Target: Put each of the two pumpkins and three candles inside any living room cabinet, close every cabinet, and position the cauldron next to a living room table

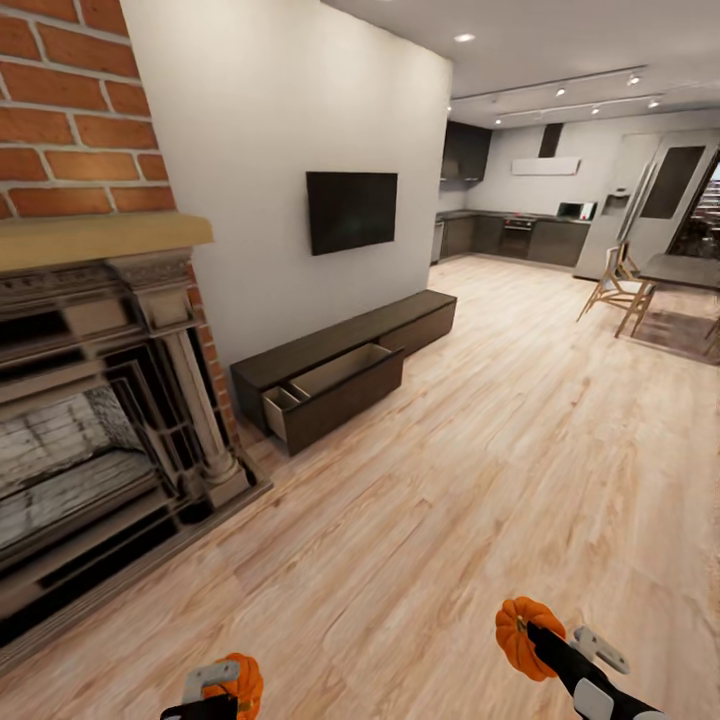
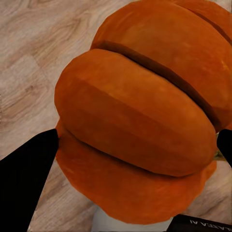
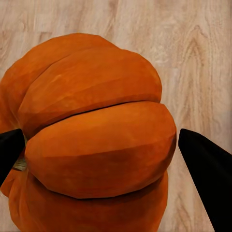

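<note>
Each gripper holds an orange pumpkin above the wood floor. My left gripper (image 1: 232,690), at the bottom edge of the head view, is shut on one pumpkin (image 1: 243,680) (image 2: 140,121). My right gripper (image 1: 525,632) is shut on the other pumpkin (image 1: 520,635) (image 3: 92,140), its black fingers (image 3: 205,164) pressing both sides. Ahead along the white wall stands the long dark-brown cabinet (image 1: 345,365), with one drawer (image 1: 335,385) pulled out and its pale inside showing nothing. Candles, cauldron and grey table are out of view.
A brick fireplace (image 1: 90,400) with a stone surround juts out on the left. A black TV (image 1: 351,210) hangs above the cabinet. Far right are wooden chairs (image 1: 612,290) at a dark dining table (image 1: 685,272), with the kitchen behind. Open wood floor lies between me and the cabinet.
</note>
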